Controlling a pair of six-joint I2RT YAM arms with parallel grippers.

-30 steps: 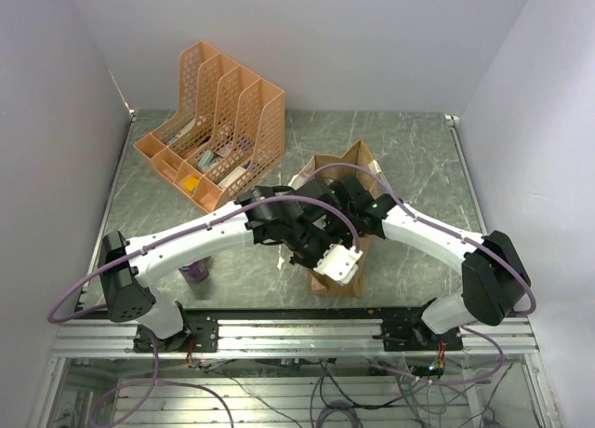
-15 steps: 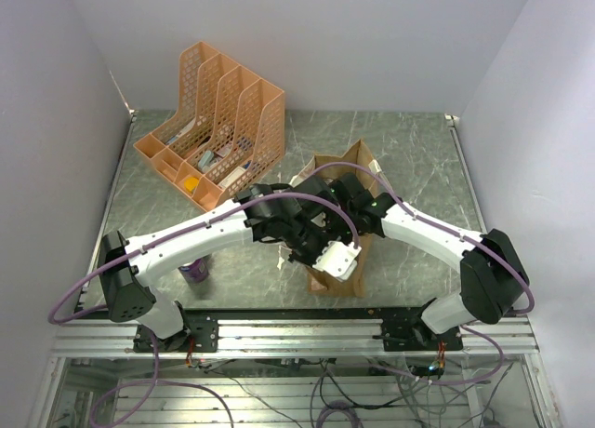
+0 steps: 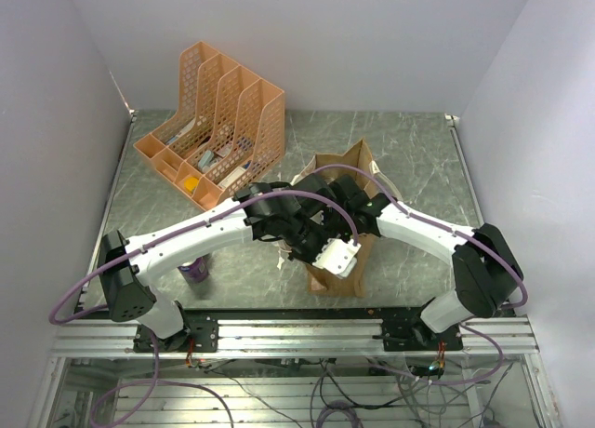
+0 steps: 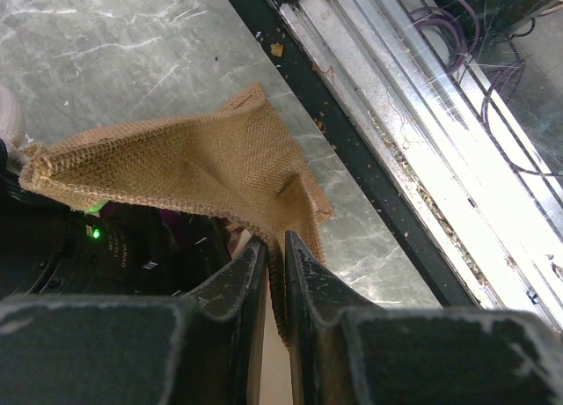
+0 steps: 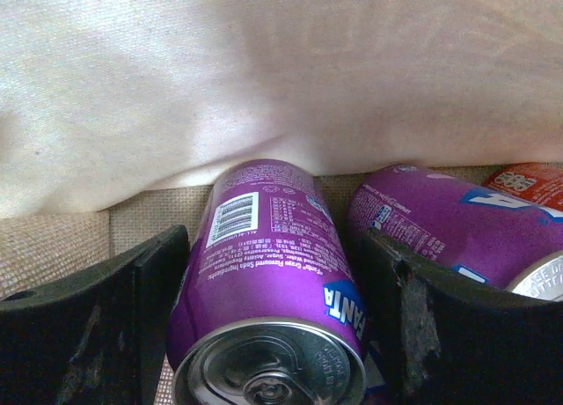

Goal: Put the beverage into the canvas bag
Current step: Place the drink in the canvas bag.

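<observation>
Three drinks lie on their sides inside the canvas bag (image 4: 202, 167). The purple can (image 5: 264, 273) being handled is down at the bag's floor, with the right gripper (image 5: 274, 239) fingers close against both its flanks and apparently clamping it, and a second can (image 5: 440, 229) lies just beside it at 3 o'clock. The left gripper (image 4: 274, 246) fingers are pressed almost together, pinching the bag's rim to hold the mouth open. Judged outstanding: release of the can and withdrawal of the right arm, while what looks like another can (image 3: 195, 272) stands on the table (image 3: 418, 167) at 8 o'clock from the bag.

Pale walls (image 3: 307, 46), green marble tabletop (image 3: 418, 158)
</observation>
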